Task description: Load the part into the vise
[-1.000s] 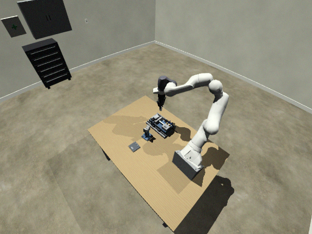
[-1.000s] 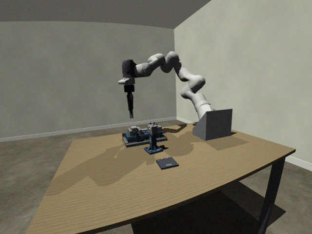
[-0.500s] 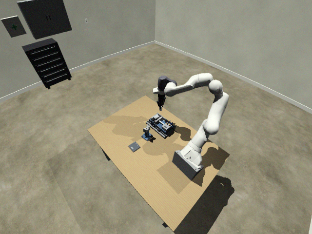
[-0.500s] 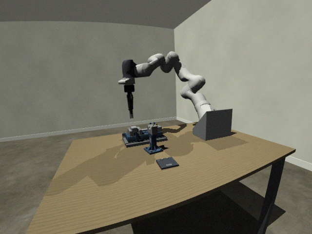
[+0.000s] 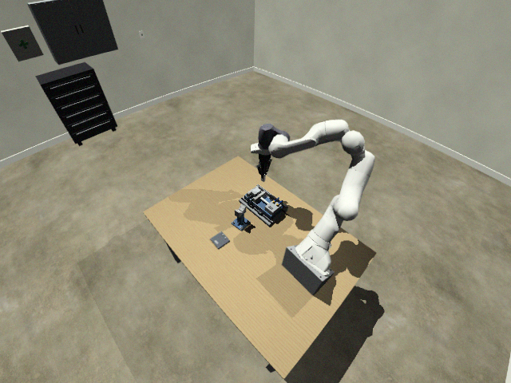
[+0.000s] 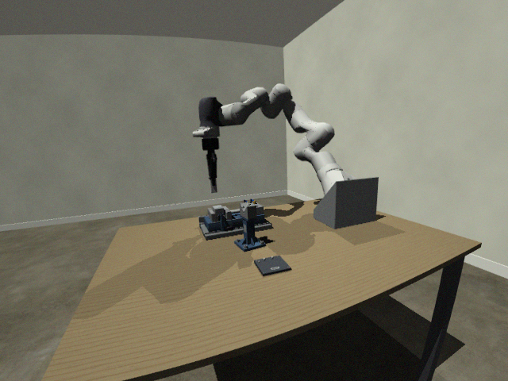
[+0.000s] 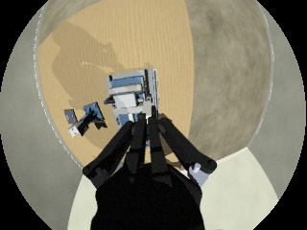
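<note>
Black two-finger gripper (image 5: 263,179) (image 6: 213,191) (image 7: 148,106) shut on nothing, above the vise; the part probably lies below

The fingers meet and point down, well above the blue-and-grey metal vise (image 5: 270,223) (image 6: 213,235) (image 7: 153,83). Pale grey blocky pieces (image 5: 256,191) (image 6: 218,209) (image 7: 126,101) sit at its end away from the arm's base; the part is likely among them, its long axis apparently crosswise, though I cannot tell which it is, nor its slot or stop contact

Open air surrounds the fingers, so clearing upward looks easy; the wooden table's edge (image 5: 238,156) (image 6: 118,228) (image 7: 192,72) runs near the vise

Beyond the blue-footed grey V-block stand (image 5: 240,223) (image 6: 249,244) (image 7: 92,111), the flat dark-grey infeed plate (image 5: 219,239) (image 6: 272,265) (image 7: 70,116) bears no block

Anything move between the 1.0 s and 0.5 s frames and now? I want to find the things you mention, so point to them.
Nothing visibly changed. The gripper (image 5: 263,179) (image 6: 213,191) (image 7: 148,106) is in the same spot above the vise (image 5: 250,207) (image 6: 229,233), fingers together, nothing taken or let go. The V-block stand (image 5: 240,223) (image 6: 248,233) and infeed plate (image 5: 219,240) (image 6: 272,265) stayed put.
</note>
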